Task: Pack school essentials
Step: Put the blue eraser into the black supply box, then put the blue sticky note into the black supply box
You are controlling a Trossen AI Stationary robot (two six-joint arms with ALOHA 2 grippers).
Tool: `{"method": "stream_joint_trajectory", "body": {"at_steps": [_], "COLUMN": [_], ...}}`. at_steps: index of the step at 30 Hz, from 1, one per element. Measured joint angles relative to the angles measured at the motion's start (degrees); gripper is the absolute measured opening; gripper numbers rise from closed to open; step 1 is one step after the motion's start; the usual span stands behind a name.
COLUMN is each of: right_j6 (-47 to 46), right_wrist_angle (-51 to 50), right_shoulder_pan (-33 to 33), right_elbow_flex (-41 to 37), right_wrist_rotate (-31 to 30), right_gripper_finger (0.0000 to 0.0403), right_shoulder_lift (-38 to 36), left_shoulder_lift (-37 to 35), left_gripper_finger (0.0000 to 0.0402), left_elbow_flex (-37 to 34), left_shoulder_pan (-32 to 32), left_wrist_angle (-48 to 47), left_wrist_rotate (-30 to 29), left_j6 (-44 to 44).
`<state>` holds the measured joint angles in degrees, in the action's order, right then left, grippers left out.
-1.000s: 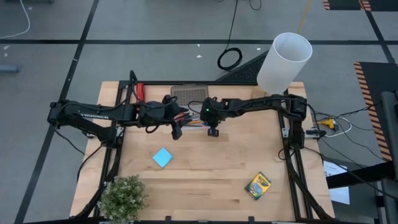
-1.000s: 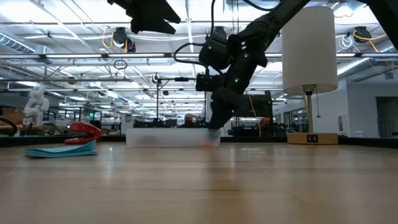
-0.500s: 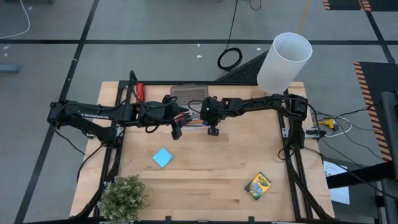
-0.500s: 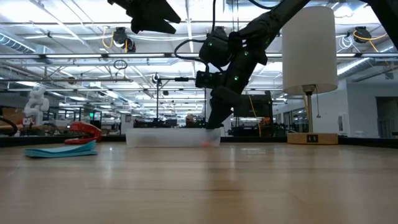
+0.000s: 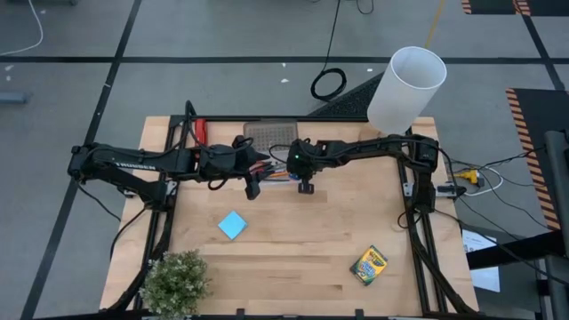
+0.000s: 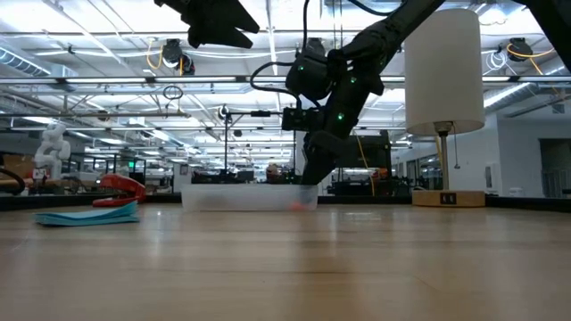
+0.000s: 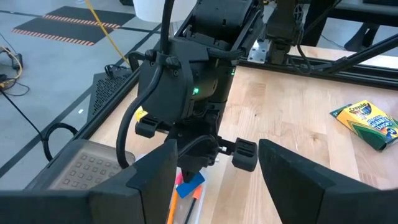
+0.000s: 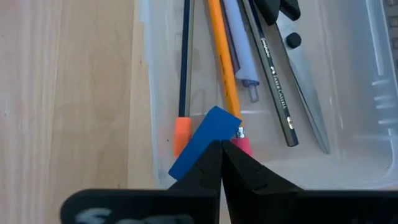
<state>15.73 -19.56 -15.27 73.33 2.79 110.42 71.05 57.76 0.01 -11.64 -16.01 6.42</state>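
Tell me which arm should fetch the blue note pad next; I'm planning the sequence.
Left. The left gripper hangs nearer the pad, on its side of the table, with jaws open and empty. The right gripper is busy, its jaws shut and empty beside the eraser.

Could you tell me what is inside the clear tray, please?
Inside the clear tray: orange pencils, dark pencil, scissors blade, blue eraser lying loose by the right tool. Its far end is out of view.

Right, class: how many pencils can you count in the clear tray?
3: a thin pencil with an orange tip nearest the clear tray's wall, an orange pencil with a pink tip beside it, a dark pencil farther in. Others may hide under the right gripper.
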Motion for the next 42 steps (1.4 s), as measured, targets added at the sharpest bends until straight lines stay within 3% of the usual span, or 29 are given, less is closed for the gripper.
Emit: {"method": "stream_joint_trajectory", "body": {"at_steps": [13,23,31,42], "right_j6": [-2.3,-6.3,-7.3,-7.8], "right_wrist_angle": [-2.1,-0.6,0.5,-5.6], "right_shoulder_pan": [2.9,11.5,16.7,20.1], "right_elbow_flex": [-0.6,-15.4,-26.5,-27.7], "right_wrist_rotate": [0.2,0.2,0.2,0.2], "right_gripper_finger": [0.0000,0.0000,0.0000,0.0000], "right_shoulder_lift": [-15.1,-35.0,-48.5,-58.9], "left_shoulder_lift": [0.0,0.0,4.5,12.9], "left_gripper_finger": [0.0230,0.0230,0.0230,0.0229], "left_elbow_flex": [0.0,0.0,0.1,0.1], "left_shoulder_pan": [-1.6,-9.5,-16.1,-20.3], "left_wrist_angle": [-0.3,-1.3,-2.1,-11.9], "left_wrist_rotate": [0.0,-0.4,-4.8,-6.6], "left_j6": [0.0,0.9,6.4,26.4]}}
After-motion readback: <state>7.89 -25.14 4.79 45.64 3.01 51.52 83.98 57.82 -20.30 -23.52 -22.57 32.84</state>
